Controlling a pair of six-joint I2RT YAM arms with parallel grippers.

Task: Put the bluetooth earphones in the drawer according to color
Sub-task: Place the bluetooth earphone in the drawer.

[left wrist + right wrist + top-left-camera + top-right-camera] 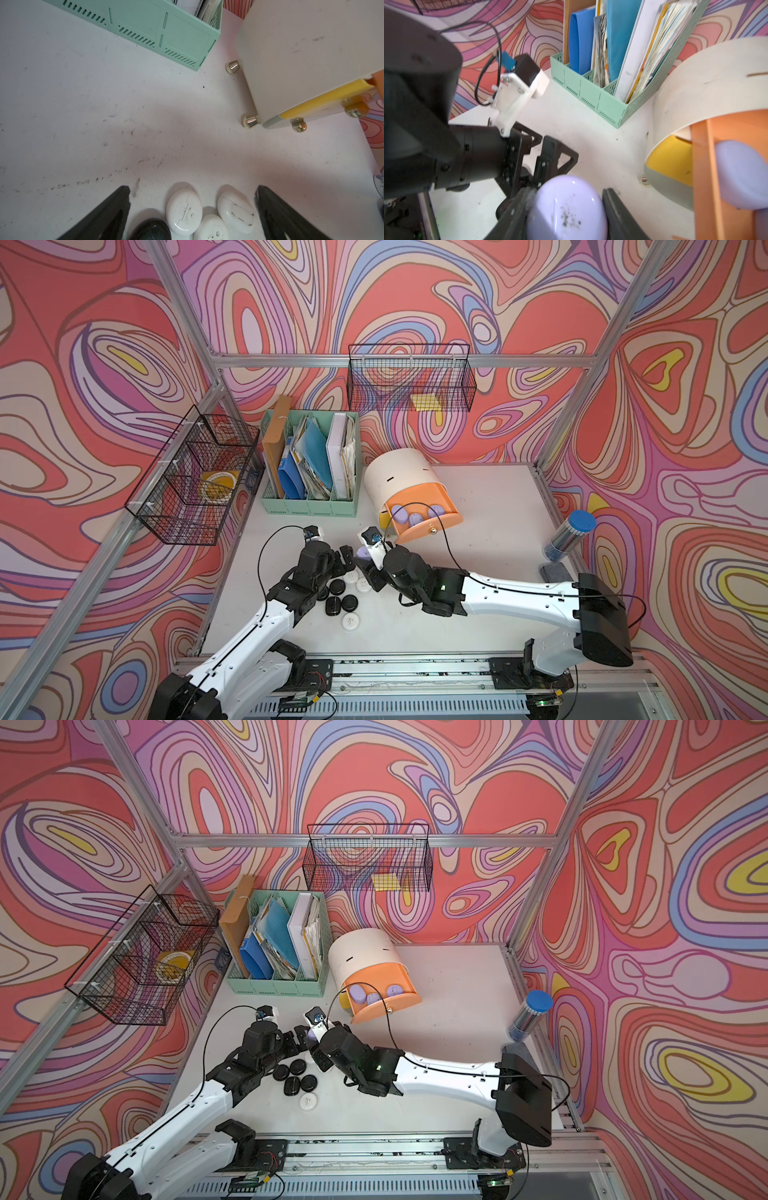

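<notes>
Our right fingers (618, 212) grip a lilac case (566, 207), left fingers (99, 216) wide open; we should clear the peach drawer (446, 522) front.

Seen in both top views, a mint-green file holder (309, 504) stands at eleven o'clock on the white table (490, 614), packed with upright folders and papers in blue, white, brown and yellow. A black wire basket (166, 526) hangs on the frame at ten o'clock with a yellow roll (218, 487) inside, and a second wire basket (374, 377) hangs at twelve o'clock holding a yellow pad (424, 402). At three o'clock a clear tube (565, 539) with a blue cap sits at the table's edge, a grey pad (555, 572) just beside its foot.
</notes>
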